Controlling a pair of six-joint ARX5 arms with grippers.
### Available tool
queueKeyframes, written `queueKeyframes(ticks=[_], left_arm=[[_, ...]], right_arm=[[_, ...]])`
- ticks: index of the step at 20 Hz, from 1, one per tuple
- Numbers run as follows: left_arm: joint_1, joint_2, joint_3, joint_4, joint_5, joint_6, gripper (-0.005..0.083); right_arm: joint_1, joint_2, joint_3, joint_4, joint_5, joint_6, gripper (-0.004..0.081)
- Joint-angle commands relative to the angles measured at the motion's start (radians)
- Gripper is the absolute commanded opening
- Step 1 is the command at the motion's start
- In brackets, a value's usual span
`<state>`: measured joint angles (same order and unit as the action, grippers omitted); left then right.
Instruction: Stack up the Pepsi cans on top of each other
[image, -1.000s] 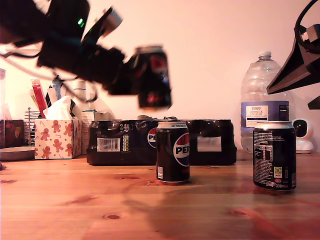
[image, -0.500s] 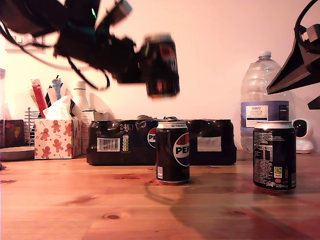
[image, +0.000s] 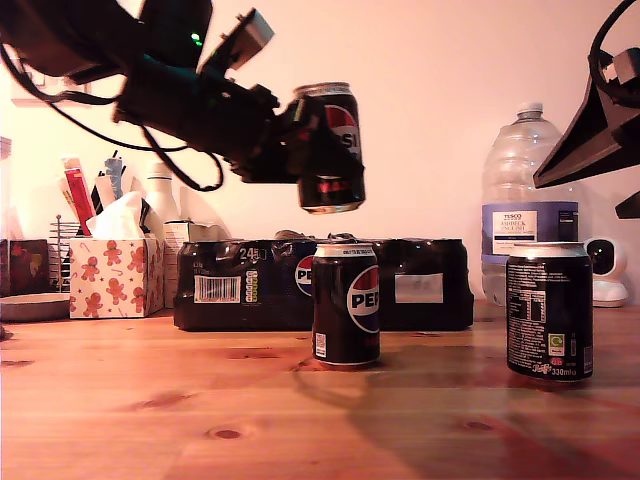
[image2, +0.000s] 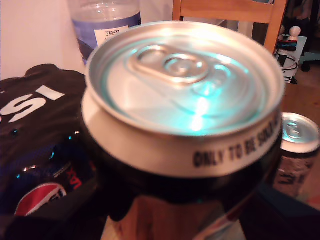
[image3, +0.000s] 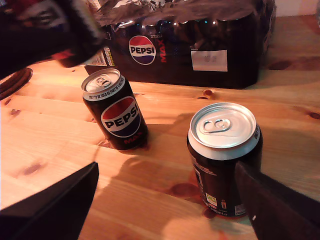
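Three black Pepsi cans show. My first gripper (image: 318, 152) is shut on one can (image: 334, 140), holding it slightly tilted in the air; its silver top (image2: 185, 85) fills the first wrist view. It hangs just above the middle can (image: 346, 303) (image3: 116, 111), with a gap between them. The third can (image: 548, 310) (image3: 223, 155) stands upright at the exterior view's right. My second gripper (image: 585, 185) (image3: 165, 220) hovers open above that can, with its dark fingers (image3: 55, 210) on either side of it and apart from it.
A dark shrink-wrapped pack of cans (image: 420, 285) lies behind the middle can. A tall clear water bottle (image: 528, 200) stands at the back on the exterior view's right. A tissue box (image: 115, 275) and clutter sit at the back on the exterior view's left.
My first gripper has carried its can toward the exterior view's right and slightly up, to above the middle can. The second gripper and both standing cans have not moved.
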<state>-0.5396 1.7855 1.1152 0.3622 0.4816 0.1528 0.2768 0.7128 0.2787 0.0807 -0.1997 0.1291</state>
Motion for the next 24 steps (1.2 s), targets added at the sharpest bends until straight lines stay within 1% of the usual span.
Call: queueKeyframes(ticks=[1, 10, 24], left_arm=[[-0.007, 0.009, 0.035, 0.012, 0.008, -0.003, 0.0369], [-0.011, 0.011, 0.035, -0.049, 0.008, 0.005, 0.0369], [-0.022, 0.076, 0.035, -0.022, 0.008, 0.013, 0.0369]], right_arm=[[0.005, 0.004, -0.004, 0.01, 0.001, -0.005, 0.0791], [0.005, 0.004, -0.004, 0.012, 0.001, -0.006, 0.0791], [0.005, 0.004, -0.004, 0.011, 0.001, -0.006, 0.0791]])
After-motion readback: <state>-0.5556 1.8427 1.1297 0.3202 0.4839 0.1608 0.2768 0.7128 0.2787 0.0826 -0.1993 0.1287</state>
